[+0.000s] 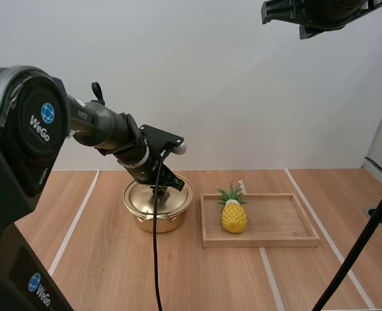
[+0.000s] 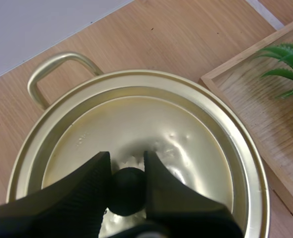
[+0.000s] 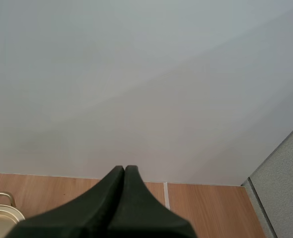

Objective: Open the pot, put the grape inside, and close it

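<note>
Left fingers (image 2: 87, 191) tight on lid knob (image 2: 127, 192); from high, pineapple (image 1: 234, 218) on tray (image 1: 262, 243).

Pot (image 1: 157, 219) on table (image 1: 100, 259), lid (image 2: 186, 129) on it, wooden tray (image 1: 281, 240) just right — pineapple (image 1: 234, 218) at tray's left end

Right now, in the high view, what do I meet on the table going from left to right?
Pot, its lid knob in the left gripper → pineapple → the bare right part of the wooden tray.
</note>
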Action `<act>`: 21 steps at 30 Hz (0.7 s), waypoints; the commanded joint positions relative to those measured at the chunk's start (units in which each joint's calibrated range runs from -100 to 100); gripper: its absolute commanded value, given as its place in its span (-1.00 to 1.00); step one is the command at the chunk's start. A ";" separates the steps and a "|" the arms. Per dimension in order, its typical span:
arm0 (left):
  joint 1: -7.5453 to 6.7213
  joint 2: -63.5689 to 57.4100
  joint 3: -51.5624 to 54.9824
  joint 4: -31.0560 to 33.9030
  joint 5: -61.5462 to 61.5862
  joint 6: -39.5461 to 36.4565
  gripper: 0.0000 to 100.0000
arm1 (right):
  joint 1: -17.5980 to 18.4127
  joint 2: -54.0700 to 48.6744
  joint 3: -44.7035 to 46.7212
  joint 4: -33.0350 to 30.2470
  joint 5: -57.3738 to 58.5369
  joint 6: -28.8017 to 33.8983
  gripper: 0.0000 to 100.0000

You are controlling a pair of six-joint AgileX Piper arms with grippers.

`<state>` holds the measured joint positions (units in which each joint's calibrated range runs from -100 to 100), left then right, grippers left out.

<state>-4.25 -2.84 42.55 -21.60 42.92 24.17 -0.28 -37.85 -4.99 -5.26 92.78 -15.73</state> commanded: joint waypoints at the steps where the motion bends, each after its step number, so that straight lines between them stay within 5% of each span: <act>1: -0.13 1.04 0.67 1.09 5.65 -0.45 -1.00 | -0.21 -0.95 -0.41 -0.62 0.96 -0.31 -1.00; 3: -0.13 1.04 0.67 1.09 5.65 -2.30 -0.91 | -0.21 -0.95 -0.41 -0.62 0.96 -0.31 -1.00; 6: -0.13 0.88 0.67 1.09 5.65 -3.04 -0.51 | -0.21 -0.95 -0.41 -0.62 0.96 -0.31 -1.00; 12: -0.13 -0.56 0.67 1.09 6.30 -1.78 0.94 | -0.21 -0.95 -0.41 -0.51 0.96 -0.31 -1.00; 21: -0.13 -6.48 0.54 1.09 -2.81 -2.13 1.00 | -0.21 -0.95 -0.41 -0.51 0.96 -0.31 -1.00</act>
<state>-4.25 -7.01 42.82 -20.74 44.22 22.45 -0.28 -37.85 -4.99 -5.26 92.78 -15.73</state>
